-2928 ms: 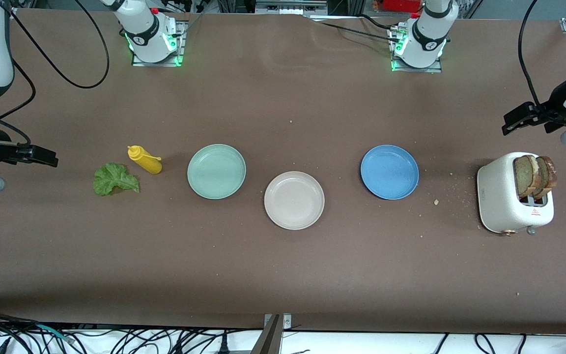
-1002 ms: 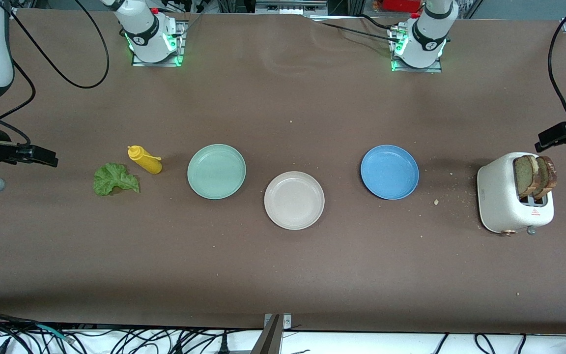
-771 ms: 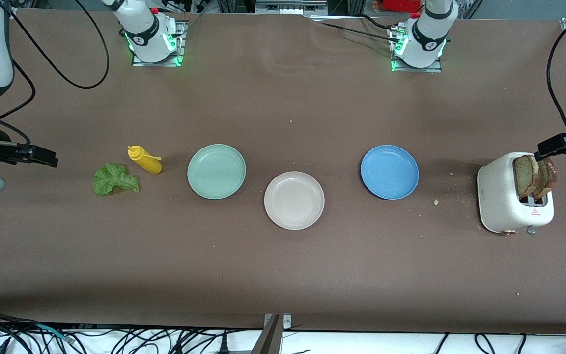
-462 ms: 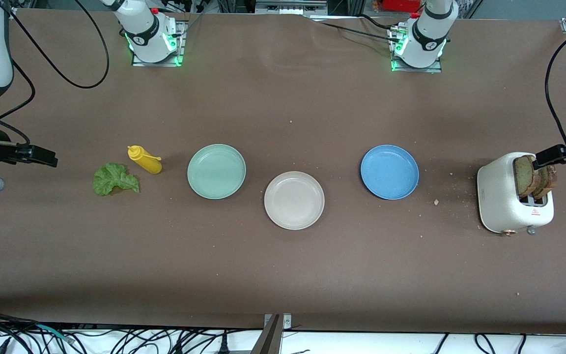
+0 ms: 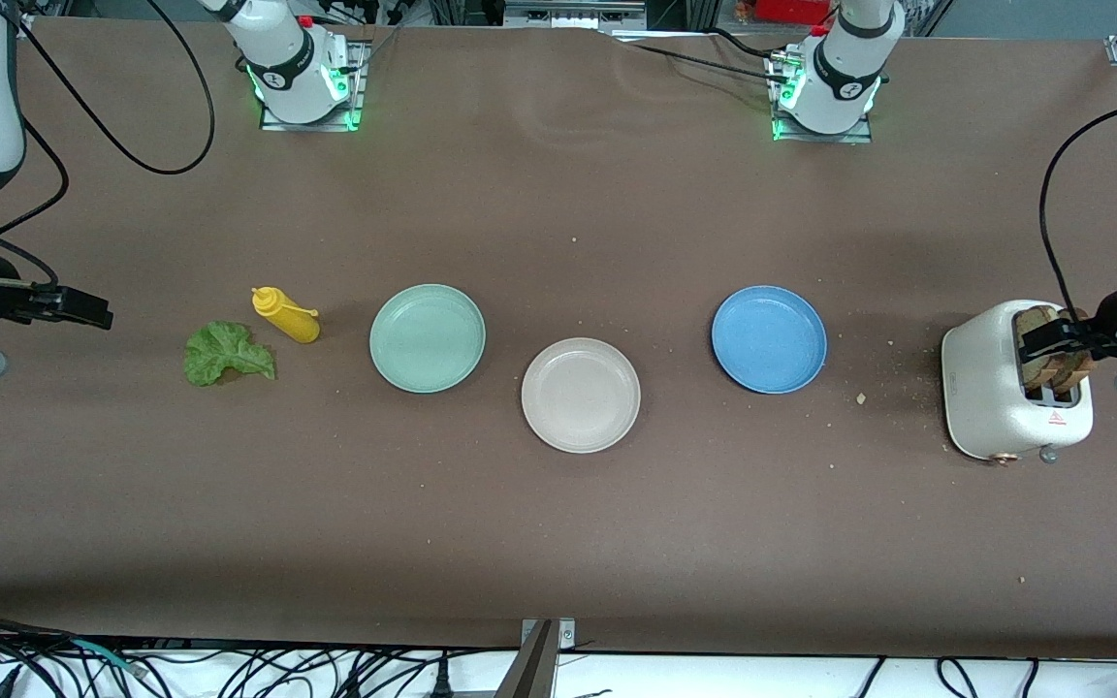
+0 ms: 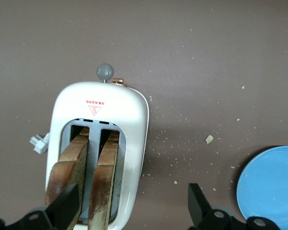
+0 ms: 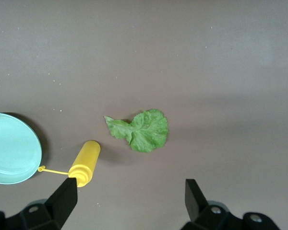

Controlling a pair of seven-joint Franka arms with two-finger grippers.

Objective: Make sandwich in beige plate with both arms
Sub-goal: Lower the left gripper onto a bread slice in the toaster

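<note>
The left gripper (image 5: 1053,341) hangs open over the toaster (image 5: 990,393), ready to pull out 1 of 2 bread slices (image 6: 69,172). The beige plate (image 5: 580,395) sits mid-table. The right gripper (image 5: 83,310) waits open near the lettuce (image 5: 226,354).

Left arm: rises from its base at the table's top edge and re-enters at the left arm's end of the table, wrist pointing straight down. Left gripper (image 5: 1053,341): fingers (image 6: 65,207) spread wide, poised above the toaster (image 5: 1000,388) and its bread slices (image 6: 84,175), gripping nothing. Right arm: waits at the right arm's end of the table. Right gripper (image 5: 83,310): raised over bare table, jaws parted and empty, its fingers (image 7: 62,201) pointing downward.
</note>
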